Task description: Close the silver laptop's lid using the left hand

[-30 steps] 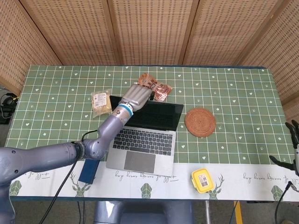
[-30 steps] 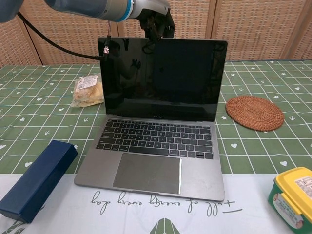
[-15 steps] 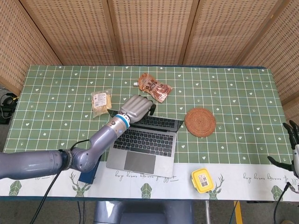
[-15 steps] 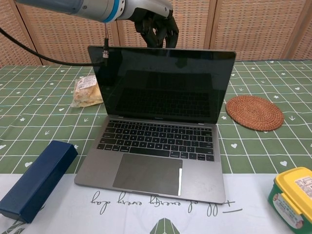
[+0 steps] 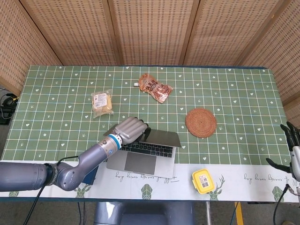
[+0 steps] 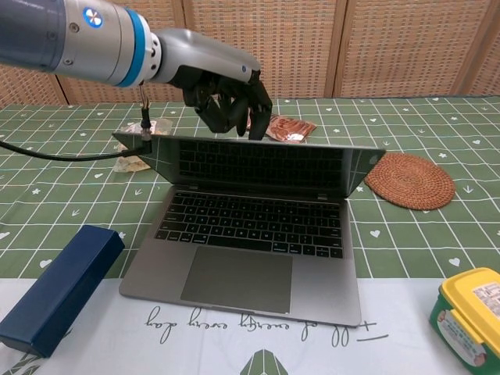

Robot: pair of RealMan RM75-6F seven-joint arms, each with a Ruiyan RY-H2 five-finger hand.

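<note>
In the head view the silver laptop (image 5: 143, 150) sits near the front edge of the worktop (image 5: 234, 98), on the green checked cloth where it meets the white border strip. Its lid is tipped well forward over the keyboard, so only a strip of keys and the trackpad show. The left hand (image 5: 130, 130) rests on the back of the lid, fingers curled together over its top edge and holding nothing. The right hand (image 5: 291, 145) is at the far right edge, off the worktop, fingers apart and holding nothing. A round woven coaster (image 5: 200, 123) lies to the right of the laptop and a yellow container (image 5: 203, 181) near the front edge. In the chest view the lid leans low, its dark screen mirroring the keys, and the left hand's fingertips (image 6: 234, 117) press on its upper edge. A blue box (image 6: 56, 287) lies beside the laptop.
</note>
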